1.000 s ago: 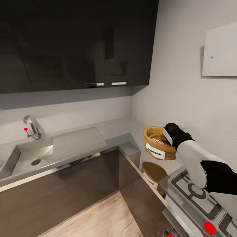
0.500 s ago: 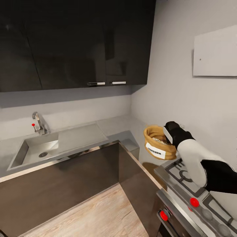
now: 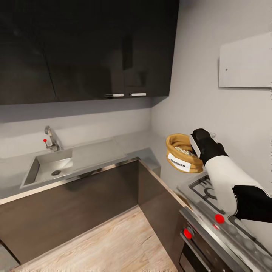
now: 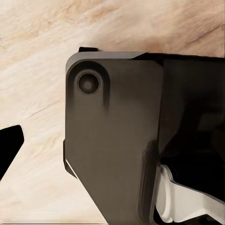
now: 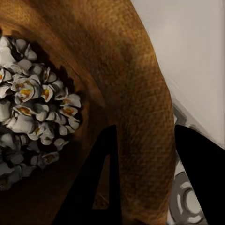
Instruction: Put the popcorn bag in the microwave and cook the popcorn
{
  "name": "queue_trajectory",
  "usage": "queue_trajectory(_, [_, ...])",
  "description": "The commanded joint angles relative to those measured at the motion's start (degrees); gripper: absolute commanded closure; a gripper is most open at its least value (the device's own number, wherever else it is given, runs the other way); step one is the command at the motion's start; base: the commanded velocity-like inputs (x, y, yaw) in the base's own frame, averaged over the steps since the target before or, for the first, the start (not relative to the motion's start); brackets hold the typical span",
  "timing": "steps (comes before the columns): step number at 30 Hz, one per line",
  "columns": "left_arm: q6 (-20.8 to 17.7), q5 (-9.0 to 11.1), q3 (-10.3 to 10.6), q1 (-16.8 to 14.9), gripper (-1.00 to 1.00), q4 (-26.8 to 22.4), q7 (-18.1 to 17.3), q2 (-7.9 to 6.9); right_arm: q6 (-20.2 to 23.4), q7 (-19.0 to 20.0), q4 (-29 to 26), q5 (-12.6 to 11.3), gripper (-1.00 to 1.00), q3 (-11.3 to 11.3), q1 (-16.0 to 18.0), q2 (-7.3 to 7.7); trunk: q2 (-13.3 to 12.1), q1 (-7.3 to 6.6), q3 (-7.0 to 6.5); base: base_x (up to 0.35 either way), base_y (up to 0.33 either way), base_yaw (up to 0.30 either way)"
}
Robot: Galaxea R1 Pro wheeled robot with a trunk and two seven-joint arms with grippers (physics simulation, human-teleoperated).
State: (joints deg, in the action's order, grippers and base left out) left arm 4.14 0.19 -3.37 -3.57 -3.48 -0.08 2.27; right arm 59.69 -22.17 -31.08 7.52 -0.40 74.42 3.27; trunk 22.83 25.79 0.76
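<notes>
The pickup looks done: the popcorn bag (image 3: 183, 153) hangs in the air, clear of the grey table (image 3: 124, 145), while the microwave stage is, by my judgement, yet to come. The right tool (image 3: 196, 145) is clamped on the bag's rolled rim, one finger inside and one outside, as the right wrist view shows. The bag sits just ahead of the tool, by the gas hob's (image 3: 206, 190) far left corner. White kernels (image 5: 33, 108) lie inside.

White label on the popcorn bag (image 3: 184, 153) has dark letters that read POPCORN. No other words anywhere.
</notes>
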Motion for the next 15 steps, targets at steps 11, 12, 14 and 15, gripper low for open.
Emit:
queue_trajectory(11, [0.20, 0.02, -0.49, -0.03, -1.00, 0.06, -0.01, 0.02, 0.31, 0.31, -0.01, 0.49, 1.00, -0.25, -0.78, -0.08, 0.09, -0.01, 0.08, -0.323, 0.132, -0.078])
queue_trajectory(12, [0.18, 0.00, -0.49, -0.01, -1.00, 0.06, -0.01, 0.02, 0.31, 0.31, 0.02, 0.50, 1.00, -0.63, -0.90, -0.36, 0.09, -0.01, 0.08, -0.323, 0.133, -0.285])
queue_trajectory(14, [0.20, 0.02, -0.48, -0.03, -1.00, 0.06, -0.01, 0.02, 0.31, 0.29, 0.04, 0.54, 1.00, -1.40, -0.94, -0.94, 0.09, -0.01, 0.08, -0.323, 0.133, -0.293])
queue_trajectory(15, [0.20, 0.01, -0.45, -0.03, -1.00, 0.06, -0.01, 0.02, 0.31, 0.29, 0.04, 0.55, 1.00, -1.57, -0.96, -1.11, 0.09, -0.01, 0.08, -0.323, 0.133, -0.297])
